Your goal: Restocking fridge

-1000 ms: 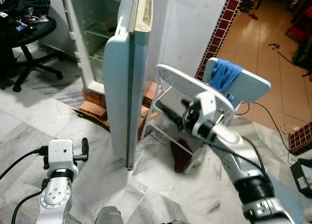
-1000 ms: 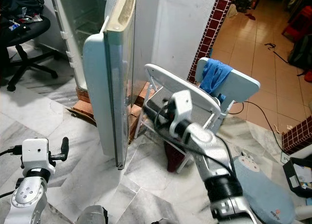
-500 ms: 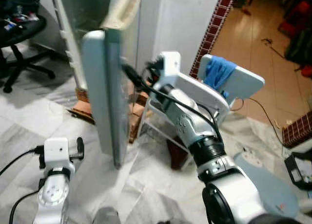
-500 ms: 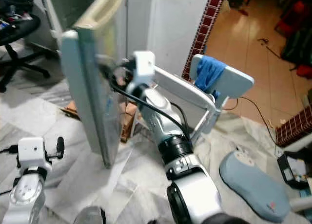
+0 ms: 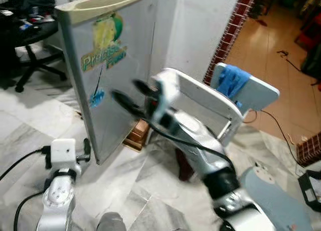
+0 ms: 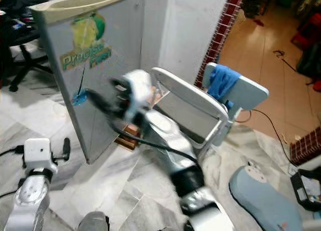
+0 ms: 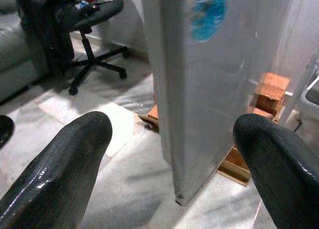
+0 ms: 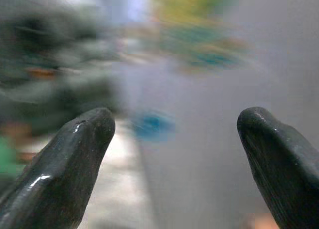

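Two black fingers of the right gripper [image 5: 128, 96] stand apart with nothing between them, tips at or just off the outer face of the fridge door [image 5: 118, 65], below its yellow-green sticker [image 5: 103, 52] and beside a small blue one [image 5: 97, 96]; motion blur hides actual contact. Left gripper [image 7: 172, 154] is low, fingers likewise spread and empty, the door's bottom corner just ahead of them, an office chair [image 7: 89, 20] beyond. Judged step: closing the door; next move calls for a steady push on its face until it seats.
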